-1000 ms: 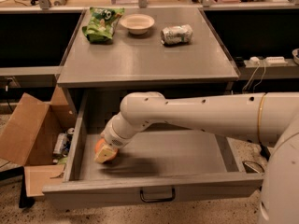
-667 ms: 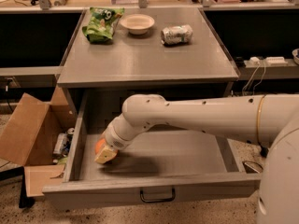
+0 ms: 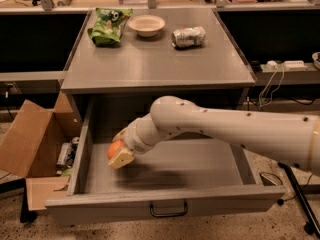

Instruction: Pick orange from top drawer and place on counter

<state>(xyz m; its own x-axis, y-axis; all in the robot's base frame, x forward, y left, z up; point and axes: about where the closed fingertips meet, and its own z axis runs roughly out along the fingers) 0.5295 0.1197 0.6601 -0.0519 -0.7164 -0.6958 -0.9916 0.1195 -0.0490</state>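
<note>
The wide grey wood-grain top drawer (image 3: 165, 198) stands open. In its left part is the small round bright orange (image 3: 114, 148), clamped in the gripper (image 3: 120, 155). On the flat grey counter (image 3: 155, 64) above lie a green snack bag (image 3: 109, 26), a white bowl (image 3: 146, 25) and a tipped silver can (image 3: 188, 36). The thick white arm (image 3: 225, 131) reaches in from the right.

A green bag (image 3: 109, 26), a white bowl (image 3: 146, 25) and a can (image 3: 188, 36) lying on its side are seen at the far end of the grey desk (image 3: 150, 66). The gripper (image 3: 120, 156) is seen lower down, in the open drawer (image 3: 200, 171), with the orange (image 3: 114, 148) held in it.
</note>
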